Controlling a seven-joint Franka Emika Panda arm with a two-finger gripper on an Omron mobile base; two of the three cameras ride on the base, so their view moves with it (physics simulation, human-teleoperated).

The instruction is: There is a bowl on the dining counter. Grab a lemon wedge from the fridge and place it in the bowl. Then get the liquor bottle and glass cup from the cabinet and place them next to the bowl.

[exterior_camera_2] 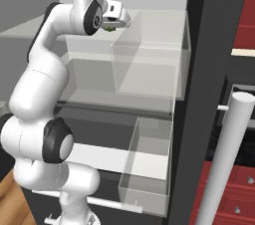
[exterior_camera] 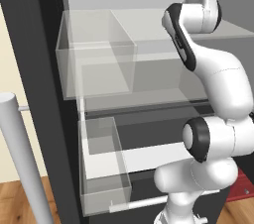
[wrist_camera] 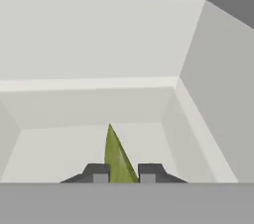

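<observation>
The claw (wrist_camera: 121, 173) is deep in the open fridge (exterior_camera_2: 199, 94), closed on the lemon (wrist_camera: 116, 157), so the bowl, bottle and cup jobs are not done yet.

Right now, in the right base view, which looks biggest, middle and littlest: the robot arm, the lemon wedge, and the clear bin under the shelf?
1. The robot arm looks biggest, though it is nearest the camera.
2. The clear bin, lower down in the fridge.
3. The lemon wedge, a tiny green speck at the jaws.
</observation>
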